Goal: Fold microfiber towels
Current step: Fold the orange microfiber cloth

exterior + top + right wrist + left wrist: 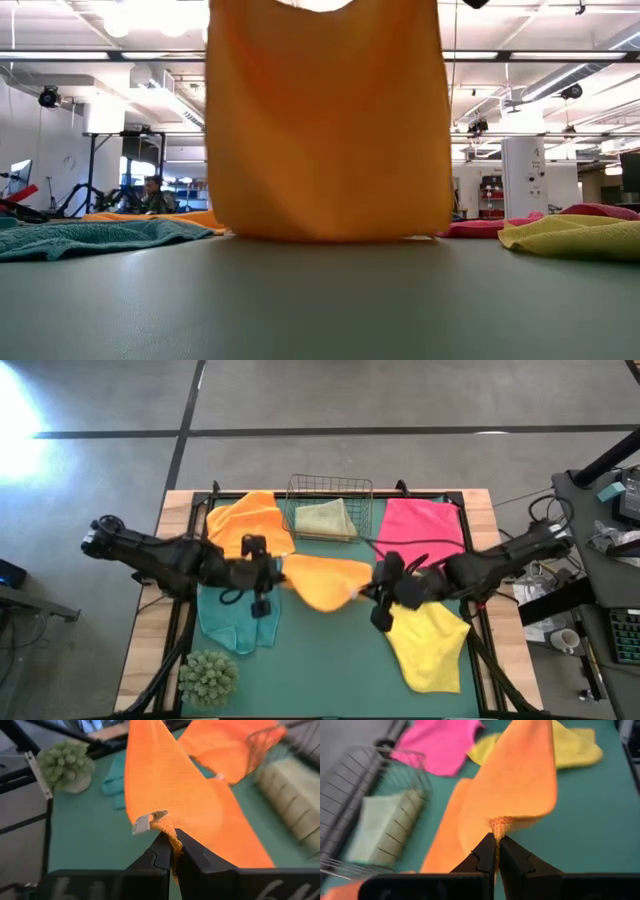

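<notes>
An orange towel (325, 580) hangs stretched between my two grippers above the mat's middle; in the low view the orange towel (330, 120) hangs as a wide sheet whose lower edge reaches the mat. My left gripper (278, 572) is shut on its left corner, my right gripper (368, 592) on its right corner. A second orange towel (248, 520) lies at the back left, a pink one (418, 520) at the back right, a teal one (232, 618) at the left, a yellow one (430, 645) at the front right. A pale olive-green towel (325, 518) lies folded in the wire basket. My left gripper pinches a bunched corner (501, 826) of the orange towel between its two fingers, coming slanted down from the table's left. The cloth spreads away from the fingertips and hangs below. My right gripper pinches the opposite corner (165, 824), beside a white label, between its two fingers, slanted down from the table's right. The towel hangs between both holds.
A wire basket (330, 510) stands at the back middle. A green spiky plant ball (208, 678) sits at the front left corner. The teal mat (330, 660) is bare in the front middle.
</notes>
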Available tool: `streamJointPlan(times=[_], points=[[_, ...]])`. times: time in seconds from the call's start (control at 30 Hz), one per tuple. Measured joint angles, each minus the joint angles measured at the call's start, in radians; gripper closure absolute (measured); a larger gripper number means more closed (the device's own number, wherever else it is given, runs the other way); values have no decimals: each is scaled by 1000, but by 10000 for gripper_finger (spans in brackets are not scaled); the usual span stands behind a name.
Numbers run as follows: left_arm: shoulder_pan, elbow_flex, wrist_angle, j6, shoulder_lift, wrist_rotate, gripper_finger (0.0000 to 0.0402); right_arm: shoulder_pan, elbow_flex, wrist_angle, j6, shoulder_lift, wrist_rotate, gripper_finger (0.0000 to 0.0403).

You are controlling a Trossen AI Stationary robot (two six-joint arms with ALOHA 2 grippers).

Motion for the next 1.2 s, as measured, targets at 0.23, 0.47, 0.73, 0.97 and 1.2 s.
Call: streamJointPlan(times=[0.23,0.47,0.73,0.97,1.2], points=[[-99,-70,2,-201,0,83,401,103,0,58,218,109,-21,394],[-176,-148,29,-400,24,124,401,217,0,119,383,224,-17,394],[-189,-167,26,-440,120,62,401,240,-2,26,450,282,108,394],[-139,-195,1,-449,207,-53,401,194,-60,-113,499,265,174,394],[-44,-218,-8,-470,263,-116,401,96,-177,-58,502,265,172,394]])
